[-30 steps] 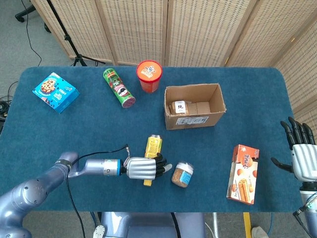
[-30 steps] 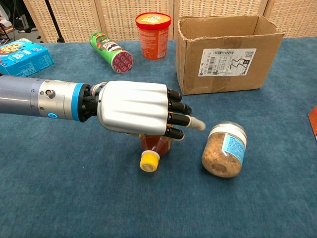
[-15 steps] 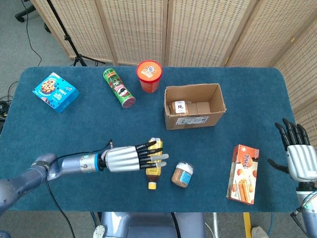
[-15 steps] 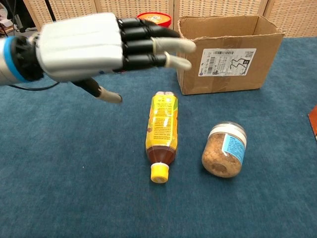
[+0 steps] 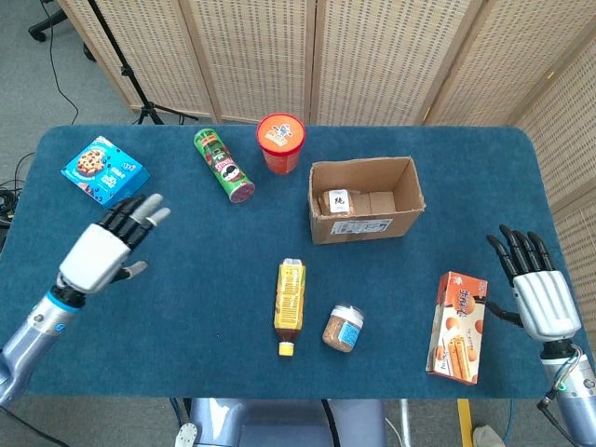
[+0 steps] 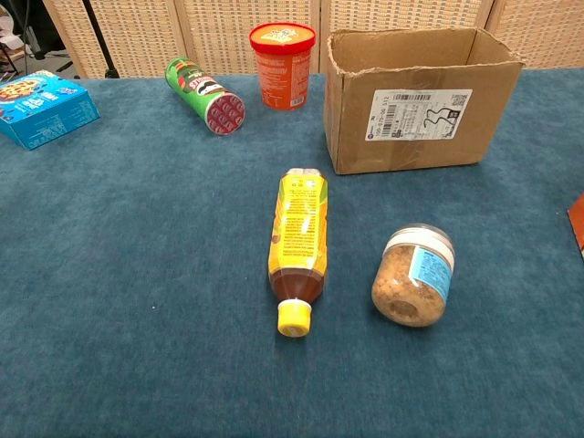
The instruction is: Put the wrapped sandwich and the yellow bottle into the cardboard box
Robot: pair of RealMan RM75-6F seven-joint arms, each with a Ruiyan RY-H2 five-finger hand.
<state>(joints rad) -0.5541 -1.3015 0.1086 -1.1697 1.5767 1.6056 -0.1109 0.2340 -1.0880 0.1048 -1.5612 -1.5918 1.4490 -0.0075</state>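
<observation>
The yellow bottle point(image 5: 290, 294) point(image 6: 297, 239) lies on its side on the blue table, cap toward me, just left of a small jar. The open cardboard box point(image 5: 363, 198) point(image 6: 420, 96) stands behind it. A wrapped sandwich point(image 5: 338, 202) lies inside the box at its left end. My left hand point(image 5: 107, 248) hovers open at the table's left side, far from the bottle, fingers spread. My right hand point(image 5: 534, 291) hangs open at the right edge, empty. Neither hand shows in the chest view.
A jar point(image 5: 342, 328) point(image 6: 413, 276) lies right of the bottle. An orange biscuit box point(image 5: 457, 327) lies near my right hand. At the back are a green chip can point(image 5: 223, 166) point(image 6: 204, 95), a red cup point(image 5: 281, 142) point(image 6: 283, 64) and a blue cookie box point(image 5: 105, 173) point(image 6: 41, 107).
My left hand lifted off the bottle and swung far left, leaving the bottle lying on the table. My right hand shifted slightly inward along the right edge.
</observation>
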